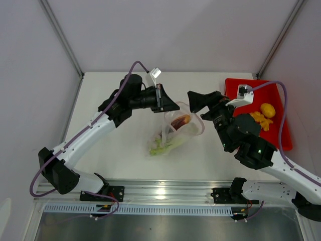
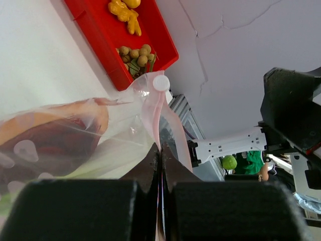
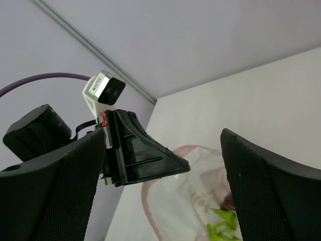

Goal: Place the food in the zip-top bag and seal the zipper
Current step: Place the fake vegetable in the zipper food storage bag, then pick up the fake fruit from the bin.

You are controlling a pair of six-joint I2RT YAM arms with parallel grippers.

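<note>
The clear zip-top bag [image 1: 181, 131] lies mid-table with its mouth lifted. Inside it are the green-white leek stalk [image 1: 161, 146] and an orange and dark red piece [image 1: 179, 120]. My left gripper [image 1: 175, 107] is shut on the bag's rim, pinching the pinkish zipper strip [image 2: 156, 118] between its fingertips [image 2: 161, 153]. My right gripper [image 1: 194, 104] hovers just right of the bag's mouth, open and holding nothing. In the right wrist view its fingers [image 3: 60, 191] stand wide apart over the bag [image 3: 195, 201]. The lemon [image 1: 268, 109] and the bunch of tan balls [image 2: 136, 56] sit in the tray.
A red tray [image 1: 273, 93] stands at the right edge of the table, behind my right arm, and also holds a yellow lumpy toy [image 1: 259, 119]. White walls close in the back and both sides. A metal rail runs along the near edge.
</note>
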